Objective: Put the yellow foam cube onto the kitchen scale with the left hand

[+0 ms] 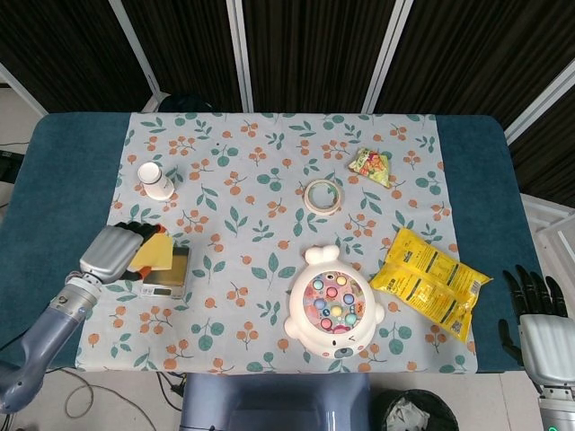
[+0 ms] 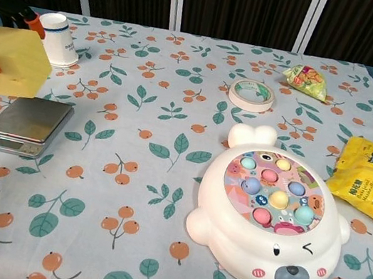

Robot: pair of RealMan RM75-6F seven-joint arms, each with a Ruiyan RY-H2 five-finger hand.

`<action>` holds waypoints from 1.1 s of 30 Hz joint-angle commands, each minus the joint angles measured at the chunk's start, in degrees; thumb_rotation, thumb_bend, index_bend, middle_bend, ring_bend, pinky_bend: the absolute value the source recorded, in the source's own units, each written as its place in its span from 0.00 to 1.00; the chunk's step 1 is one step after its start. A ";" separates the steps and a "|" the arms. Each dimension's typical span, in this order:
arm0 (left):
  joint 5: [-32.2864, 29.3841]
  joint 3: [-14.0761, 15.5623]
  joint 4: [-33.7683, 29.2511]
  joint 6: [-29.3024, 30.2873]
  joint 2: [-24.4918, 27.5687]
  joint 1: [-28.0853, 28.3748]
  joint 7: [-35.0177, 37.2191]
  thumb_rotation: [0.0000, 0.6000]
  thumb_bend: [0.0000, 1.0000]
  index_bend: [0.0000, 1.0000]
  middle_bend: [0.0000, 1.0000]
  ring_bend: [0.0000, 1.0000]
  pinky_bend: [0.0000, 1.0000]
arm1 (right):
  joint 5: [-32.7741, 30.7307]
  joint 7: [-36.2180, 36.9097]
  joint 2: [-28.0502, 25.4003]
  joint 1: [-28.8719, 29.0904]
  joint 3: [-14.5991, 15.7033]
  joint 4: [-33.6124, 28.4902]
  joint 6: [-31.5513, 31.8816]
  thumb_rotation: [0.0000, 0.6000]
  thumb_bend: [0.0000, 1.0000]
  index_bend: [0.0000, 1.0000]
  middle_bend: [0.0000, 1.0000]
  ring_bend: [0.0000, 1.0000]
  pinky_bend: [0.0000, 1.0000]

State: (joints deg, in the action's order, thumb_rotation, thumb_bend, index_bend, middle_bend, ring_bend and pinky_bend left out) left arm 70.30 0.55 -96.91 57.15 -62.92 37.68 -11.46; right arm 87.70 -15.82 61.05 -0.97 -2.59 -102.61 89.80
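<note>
Head view: left hand (image 1: 112,253) gripping the yellow foam cube (image 1: 151,255), fingers wrapping its top and near side, cube sticking out to the right of the palm. Hanging over the left edge of the kitchen scale (image 1: 168,273), overlapping its platform from above; contact with the platform impossible to tell here. Right hand (image 1: 535,314) idling off the bench (image 1: 54,193) at the lower right corner, fingers spread and pointing up, holding nothing. Lying on the floral cloth: paper cup (image 1: 157,180), tape roll (image 1: 322,196), snack packet (image 1: 370,165), yellow bag (image 1: 429,280), and round fishing toy (image 1: 335,305).

Chest view: yellow foam cube (image 2: 9,61) floating tilted, clearly raised above the kitchen scale (image 2: 26,126) and slightly to its left, not touching the platform. Showing only orange-tipped black fingers and a bit of the silver hand at the cube's top and left edge, rest of the left hand cut off by the frame. Paper cup (image 2: 59,40) standing just behind the cube.
</note>
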 commanded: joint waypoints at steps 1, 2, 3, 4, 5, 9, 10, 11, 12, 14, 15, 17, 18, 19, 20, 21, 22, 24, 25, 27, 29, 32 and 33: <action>2.04 1.02 3.32 -0.68 0.04 -1.33 3.62 1.00 0.31 0.26 0.36 0.28 0.37 | 0.07 -0.07 0.04 -0.09 -0.04 -0.06 0.24 1.00 0.56 0.00 0.03 0.02 0.00; 2.48 1.11 4.22 -0.89 -0.25 -1.47 4.42 1.00 0.31 0.26 0.36 0.28 0.37 | 0.02 -0.08 0.05 -0.11 -0.05 -0.05 0.26 1.00 0.56 0.00 0.03 0.02 0.00; 2.96 1.17 5.00 -1.04 -0.57 -1.56 5.13 1.00 0.31 0.26 0.36 0.28 0.37 | -0.10 -0.11 0.07 -0.11 -0.08 -0.02 0.21 1.00 0.56 0.00 0.03 0.02 0.00; 3.49 1.28 5.75 -1.25 -0.97 -1.63 5.69 1.00 0.31 0.26 0.36 0.28 0.37 | -0.23 -0.15 0.09 -0.09 -0.10 0.01 0.13 1.00 0.56 0.00 0.03 0.02 0.00; 4.05 1.44 6.49 -1.51 -1.38 -1.64 6.08 1.00 0.31 0.26 0.36 0.28 0.36 | -0.31 -0.19 0.13 -0.05 -0.12 0.04 0.04 1.00 0.56 0.00 0.03 0.02 0.00; 5.43 1.61 8.64 -2.34 -2.85 -1.54 7.21 1.00 0.31 0.26 0.36 0.28 0.36 | -0.42 -0.44 0.26 0.05 -0.11 0.13 -0.18 1.00 0.56 0.00 0.03 0.02 0.00; 5.62 1.59 9.10 -2.62 -3.23 -1.47 7.43 1.00 0.31 0.26 0.36 0.28 0.36 | -0.47 -0.48 0.29 0.06 -0.12 0.16 -0.23 1.00 0.56 0.00 0.03 0.02 0.00; 5.73 1.56 9.31 -2.75 -3.43 -1.42 7.53 1.00 0.31 0.26 0.36 0.28 0.36 | -0.51 -0.50 0.30 0.07 -0.13 0.17 -0.25 1.00 0.56 0.00 0.03 0.02 0.00; 5.97 1.49 9.64 -2.94 -3.79 -1.33 7.73 1.00 0.31 0.26 0.36 0.28 0.36 | -0.60 -0.52 0.33 0.09 -0.16 0.21 -0.29 1.00 0.56 0.00 0.03 0.02 0.00; 6.55 1.28 10.04 -2.97 -4.36 -1.22 8.05 1.00 0.31 0.26 0.36 0.28 0.36 | -0.81 -0.54 0.38 0.12 -0.24 0.29 -0.36 1.00 0.56 0.00 0.03 0.02 0.00; 6.72 1.23 10.10 -2.93 -4.49 -1.20 8.13 1.00 0.31 0.26 0.36 0.28 0.36 | -0.85 -0.54 0.39 0.13 -0.25 0.31 -0.38 1.00 0.56 0.00 0.03 0.02 0.00; 7.34 0.99 10.21 -2.76 -4.96 -1.13 8.42 1.00 0.31 0.26 0.36 0.28 0.36 | -1.01 -0.58 0.45 0.19 -0.32 0.40 -0.49 1.00 0.56 0.00 0.03 0.02 0.00; 7.58 0.91 10.22 -2.77 -5.15 -1.07 8.53 1.00 0.31 0.26 0.36 0.28 0.36 | -1.06 -0.59 0.48 0.22 -0.33 0.44 -0.55 1.00 0.56 0.00 0.03 0.02 0.00; 7.84 0.85 10.18 -2.80 -5.33 -1.01 8.58 1.00 0.31 0.26 0.36 0.28 0.36 | -1.09 -0.61 0.49 0.26 -0.33 0.46 -0.62 1.00 0.56 0.00 0.03 0.02 0.00; 8.10 0.80 10.11 -2.86 -5.49 -0.93 8.55 1.00 0.31 0.26 0.36 0.27 0.36 | -1.13 -0.62 0.51 0.27 -0.34 0.48 -0.66 1.00 0.56 0.00 0.03 0.02 0.00; 8.19 0.79 10.10 -2.90 -5.54 -0.90 8.51 1.00 0.31 0.26 0.36 0.27 0.36 | -1.15 -0.62 0.50 0.27 -0.34 0.49 -0.65 1.00 0.56 0.00 0.03 0.02 0.00; 8.39 0.78 9.98 -3.06 -5.69 -0.81 8.39 1.00 0.31 0.26 0.35 0.27 0.36 | -1.18 -0.61 0.51 0.29 -0.37 0.52 -0.67 1.00 0.56 0.00 0.03 0.02 0.00; 8.48 0.74 9.82 -3.29 -5.89 -0.70 8.15 1.00 0.30 0.26 0.34 0.26 0.34 | -1.21 -0.52 0.50 0.27 -0.41 0.54 -0.59 1.00 0.56 0.00 0.03 0.02 0.00; 8.45 0.74 9.77 -3.43 -5.94 -0.66 8.04 1.00 0.30 0.26 0.34 0.25 0.34 | -1.21 -0.48 0.49 0.28 -0.44 0.56 -0.56 1.00 0.56 0.00 0.03 0.02 0.00; 7.99 0.74 9.69 -4.20 -5.95 -0.48 7.31 1.00 0.29 0.26 0.33 0.25 0.33 | -1.26 -0.33 0.45 0.23 -0.51 0.62 -0.43 1.00 0.56 0.00 0.03 0.02 0.00; 7.40 0.52 10.02 -4.61 -6.15 -0.32 6.20 1.00 0.29 0.26 0.33 0.25 0.33 | -1.36 -0.18 0.38 0.16 -0.57 0.66 -0.28 1.00 0.56 0.00 0.03 0.02 0.00; 6.43 0.19 10.08 -5.10 -6.50 -0.21 5.31 1.00 0.29 0.25 0.33 0.25 0.33 | -1.44 -0.07 0.27 0.06 -0.61 0.70 -0.11 1.00 0.56 0.00 0.03 0.02 0.00; 6.15 0.07 10.00 -5.28 -6.61 -0.17 5.10 1.00 0.29 0.25 0.33 0.25 0.33 | -1.47 -0.04 0.24 0.03 -0.63 0.74 -0.05 1.00 0.56 0.00 0.03 0.02 0.00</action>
State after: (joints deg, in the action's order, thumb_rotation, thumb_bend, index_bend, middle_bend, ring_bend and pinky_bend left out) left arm 76.72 0.79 -86.89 52.10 -69.36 37.43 -6.15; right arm 86.23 -15.86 61.29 -0.93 -3.21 -101.88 89.74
